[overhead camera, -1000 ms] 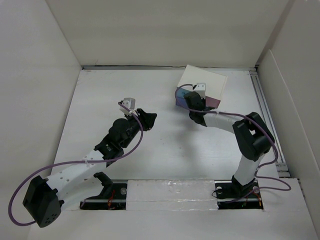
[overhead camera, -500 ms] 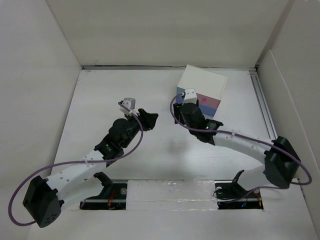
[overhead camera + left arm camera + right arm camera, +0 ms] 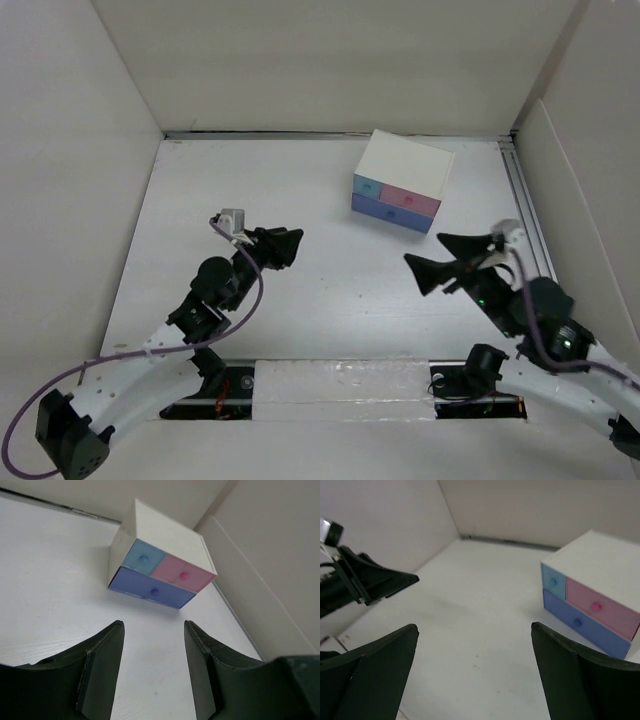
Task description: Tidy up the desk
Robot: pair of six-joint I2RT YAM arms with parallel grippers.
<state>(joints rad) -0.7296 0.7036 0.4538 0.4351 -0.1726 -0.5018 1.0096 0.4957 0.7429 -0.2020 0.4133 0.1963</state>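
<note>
The desk (image 3: 320, 300) is a broad white tabletop walled by white panels. On it, at the back right, stands a small white drawer box (image 3: 402, 178) with light-blue, pink and dark-blue drawers, all pushed in. My left gripper (image 3: 290, 246) hovers left of centre, open and empty, and points at the box (image 3: 160, 570) well ahead of it. My right gripper (image 3: 425, 252) hangs near the right side, jaws spread wide with nothing between them. In the right wrist view the box (image 3: 595, 590) lies off to the right, clear of the fingers.
A metal rail (image 3: 530, 220) runs along the desk's right edge by the side panel. The left arm's fingers (image 3: 375, 580) show at the left of the right wrist view. The arm bases (image 3: 330, 385) sit at the near edge.
The right arm has pulled back from the drawer box to the near right, and its jaws have opened wide. The left arm has drawn back slightly, with its jaws wider.
</note>
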